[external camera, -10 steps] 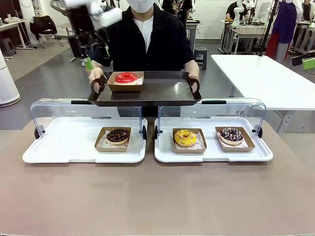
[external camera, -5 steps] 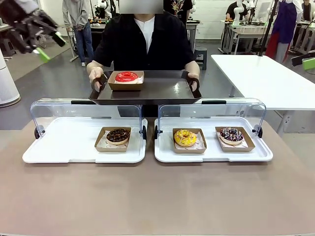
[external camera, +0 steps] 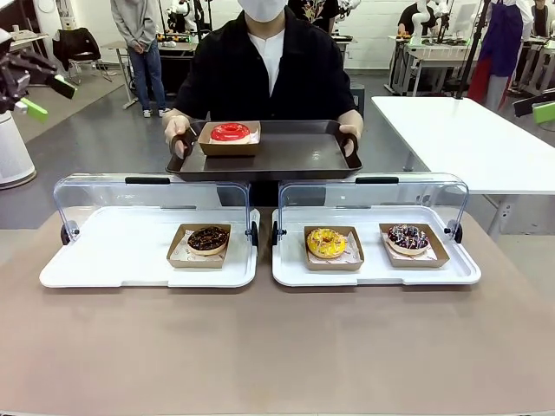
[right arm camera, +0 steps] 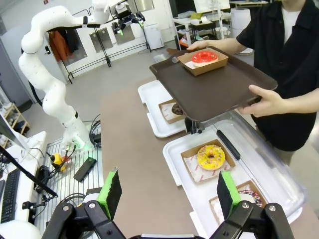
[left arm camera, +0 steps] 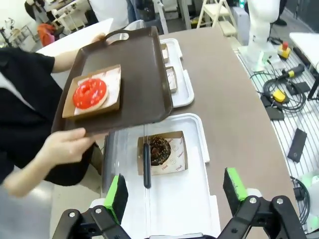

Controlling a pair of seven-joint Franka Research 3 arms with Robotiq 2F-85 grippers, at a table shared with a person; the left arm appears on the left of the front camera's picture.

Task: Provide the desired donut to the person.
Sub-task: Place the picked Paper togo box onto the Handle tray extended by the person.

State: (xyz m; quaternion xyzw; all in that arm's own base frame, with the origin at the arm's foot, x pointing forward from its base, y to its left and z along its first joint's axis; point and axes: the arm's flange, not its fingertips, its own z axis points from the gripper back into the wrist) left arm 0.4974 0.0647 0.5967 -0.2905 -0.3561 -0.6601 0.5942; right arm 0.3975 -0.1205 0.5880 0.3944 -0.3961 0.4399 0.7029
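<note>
Well beyond the left gripper (left arm camera: pixel 176 191) and off to one side of where its fingers point, the red-glazed donut (left arm camera: pixel 90 93) sits in a brown box (external camera: pixel 228 149). The box rests on a dark tray (external camera: pixel 295 156) that the person (external camera: pixel 260 69) holds up by both handles, clear of the table. The handover looks all but done, though nothing here shows whether red is the flavour wanted.

The box lies near one corner of the tray, close to one hand (external camera: pixel 179 132), so a tipped tray could send it sliding. The tray also hangs just above the raised clear lids (external camera: pixel 147 186) of the white display trays (external camera: pixel 104 260), and an arm coming down could knock tray or lid.

Almost straight ahead between the left gripper's fingers lies a chocolate donut (left arm camera: pixel 160 149). Ahead of the right gripper (right arm camera: pixel 168 191) lies a yellow one (right arm camera: pixel 210 156). Both grippers hang high with jaws spread wide, holding nothing and touching nothing.
</note>
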